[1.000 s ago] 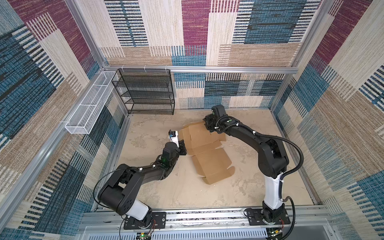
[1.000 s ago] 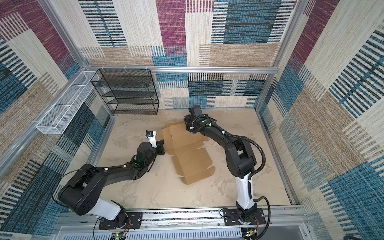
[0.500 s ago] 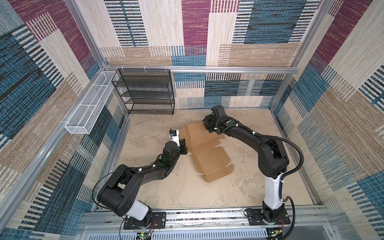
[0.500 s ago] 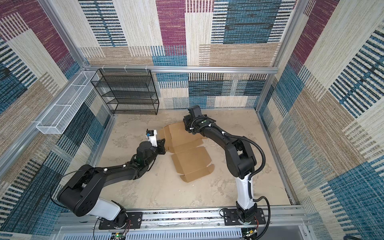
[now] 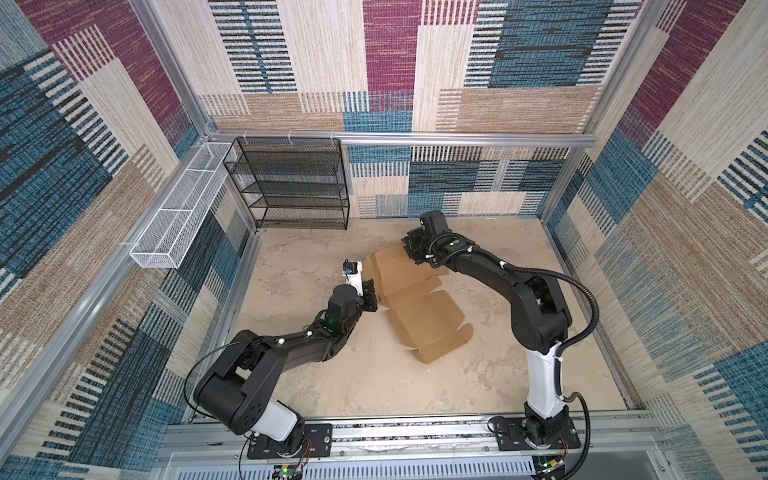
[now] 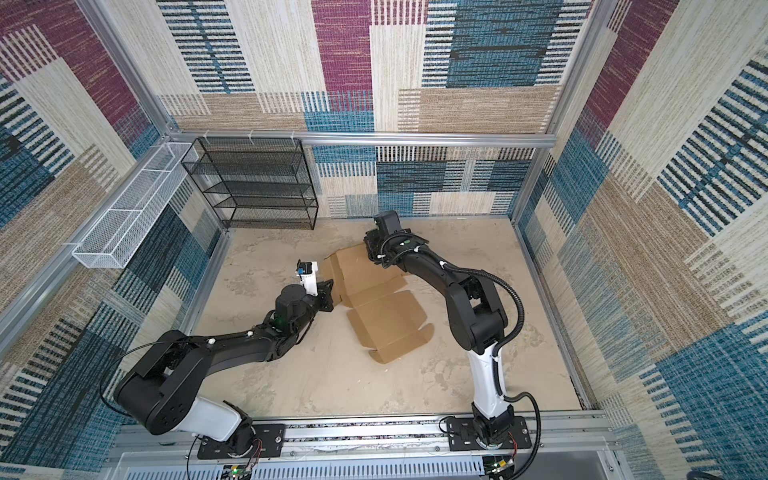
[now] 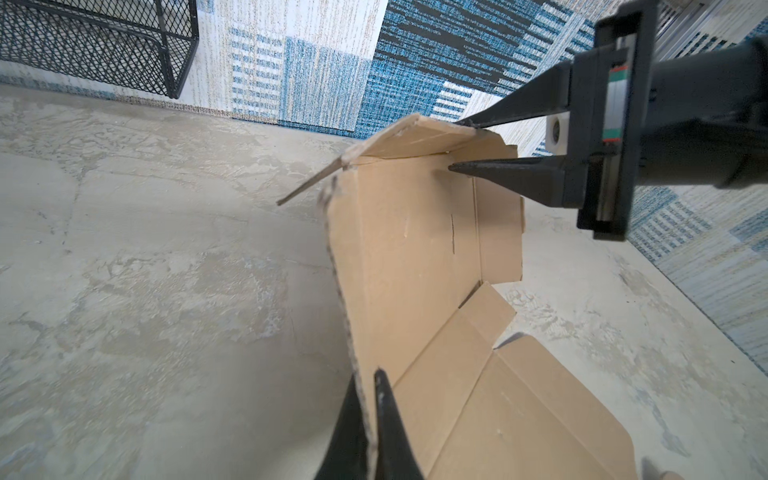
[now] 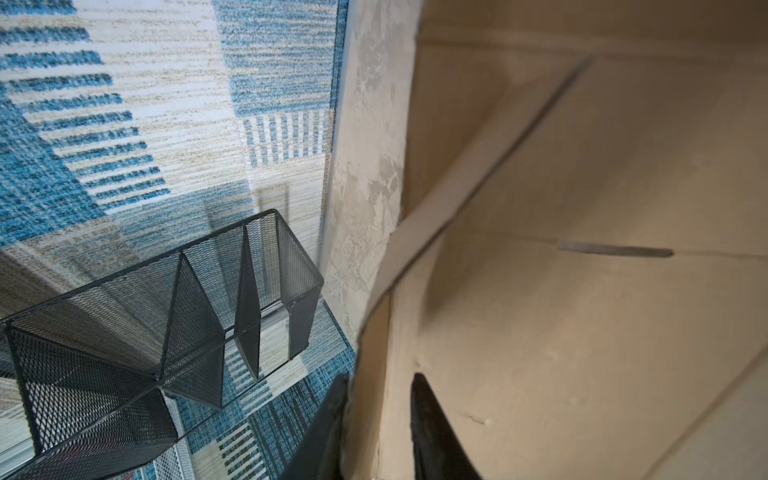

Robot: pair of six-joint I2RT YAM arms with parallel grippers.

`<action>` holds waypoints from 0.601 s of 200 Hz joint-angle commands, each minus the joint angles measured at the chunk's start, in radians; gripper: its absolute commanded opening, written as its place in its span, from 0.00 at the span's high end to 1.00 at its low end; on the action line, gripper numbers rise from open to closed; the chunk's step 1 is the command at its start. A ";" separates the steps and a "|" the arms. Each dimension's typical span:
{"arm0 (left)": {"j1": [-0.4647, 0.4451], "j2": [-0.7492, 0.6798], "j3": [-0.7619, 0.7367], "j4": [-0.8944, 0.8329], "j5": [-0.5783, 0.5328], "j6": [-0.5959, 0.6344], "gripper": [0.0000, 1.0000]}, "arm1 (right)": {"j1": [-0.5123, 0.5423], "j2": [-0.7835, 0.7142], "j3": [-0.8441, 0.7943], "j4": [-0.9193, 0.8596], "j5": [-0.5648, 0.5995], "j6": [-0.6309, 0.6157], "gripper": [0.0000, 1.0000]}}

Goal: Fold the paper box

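Observation:
The paper box (image 5: 415, 291) (image 6: 374, 299) is a plain brown die-cut sheet lying mid-floor, with its far part lifted. My left gripper (image 5: 371, 296) (image 6: 328, 292) (image 7: 365, 380) is shut on the raised left side panel's edge. The sheet (image 7: 407, 249) stands up from that grip. My right gripper (image 5: 409, 254) (image 6: 370, 249) (image 7: 459, 145) (image 8: 380, 378) is at the far end. Its jaws stand apart round the folded end flap (image 7: 415, 137), one finger outside and one against the inner face (image 8: 582, 332), with a gap showing.
A black mesh shelf (image 5: 291, 183) (image 7: 104, 41) (image 8: 166, 311) stands against the back wall at the left. A white wire basket (image 5: 178, 208) hangs on the left wall. Patterned walls close in the beige floor (image 5: 353, 374) on three sides.
The near end of the sheet has slid slightly to the right. Both arms have hardly moved and the left grip is unchanged.

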 commanded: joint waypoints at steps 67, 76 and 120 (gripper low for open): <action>-0.024 -0.008 0.015 -0.002 0.008 0.065 1.00 | 0.003 0.027 0.039 0.006 -0.025 0.000 0.75; -0.024 -0.007 0.016 -0.003 0.005 0.062 1.00 | 0.003 0.024 0.036 0.004 -0.025 -0.001 0.76; -0.024 -0.001 0.003 -0.008 -0.052 0.044 1.00 | 0.003 0.005 -0.001 0.035 -0.019 -0.010 0.89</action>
